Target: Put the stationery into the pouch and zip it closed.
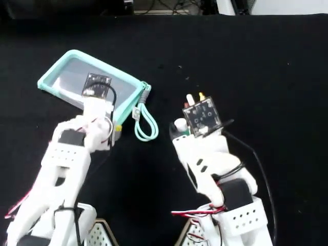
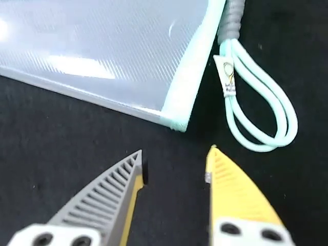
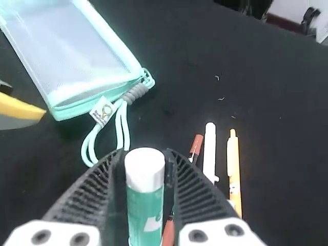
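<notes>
Right now the right pincer is clenched on a glue stick, green body with a white cap, held between both fingers with the cap end poking out past the tips. In the high view the glue stick sits above the black worktop, well apart from the pouch. The pouch is clear mesh with mint trim and lies flat at the left of the worktop, partly under the left arm. Whether its zip is open I cannot tell. A mint cord loop hangs off the pouch's corner by a grey binding and lies on the worktop between the two arms. The left pincer is released and empty, its fingers spread, just off the pouch corner and beside the cord loop, touching neither. Three pens lie side by side on the worktop just beyond the right pincer: a red pen, a white pen and a yellow pen, all outside the pouch.
</notes>
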Robot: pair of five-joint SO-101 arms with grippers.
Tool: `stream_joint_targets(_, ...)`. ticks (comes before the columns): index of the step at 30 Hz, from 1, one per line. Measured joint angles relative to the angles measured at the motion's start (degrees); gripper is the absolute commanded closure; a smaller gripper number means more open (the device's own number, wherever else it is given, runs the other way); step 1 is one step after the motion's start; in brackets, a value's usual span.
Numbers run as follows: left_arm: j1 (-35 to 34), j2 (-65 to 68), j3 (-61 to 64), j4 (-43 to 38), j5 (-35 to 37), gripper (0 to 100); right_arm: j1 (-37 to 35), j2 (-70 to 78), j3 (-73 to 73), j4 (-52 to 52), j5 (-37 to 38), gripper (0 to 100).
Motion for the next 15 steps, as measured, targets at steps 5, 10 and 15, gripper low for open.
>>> stream_joint_targets(5, 0.0, 0.6, 0.4, -1.9, 0.0, 76, 0.0, 0.0, 0.0, 0.0, 0.0, 98.6)
stream_joint_targets(10, 0.0, 8.8, 0.4, -8.0, 0.0, 77, 0.0, 0.0, 0.0, -0.1, 0.0, 98.6)
stream_joint_targets(15, 0.0, 21.6, -2.4, -12.3, 0.0, 77, 0.0, 0.0, 0.0, -0.1, 0.0, 98.6)
